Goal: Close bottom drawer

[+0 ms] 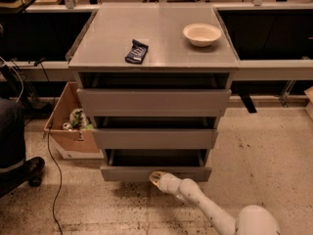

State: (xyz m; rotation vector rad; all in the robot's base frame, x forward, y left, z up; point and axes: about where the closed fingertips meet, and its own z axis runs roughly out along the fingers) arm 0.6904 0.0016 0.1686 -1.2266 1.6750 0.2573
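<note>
**Gripper Met the Front of the Open Bottom Drawer**

The bottom drawer (128, 173) sat lowest in the grey cabinet (154, 102). It stood pulled out further than the two drawers above it, so its shallow tray showed dark behind the slim front panel. The gripper (157, 177) was at the lower edge of that panel, near the middle of the cabinet's width, and looked to be touching or just short of it. The gripper was shut.

The white arm (211, 212) reached in low, just above the floor in front of the cabinet. It rose from a rounded joint at the bottom right of the view and slanted up and leftward to the panel, with the wrist nearly level.

On the cabinet's top lay a small dark packet (137, 51) toward the front, left of centre. A pale bowl (202, 34) stood near the top's right edge. A cardboard box (67, 131) holding some litter rested on the floor against the cabinet's left side.
</note>
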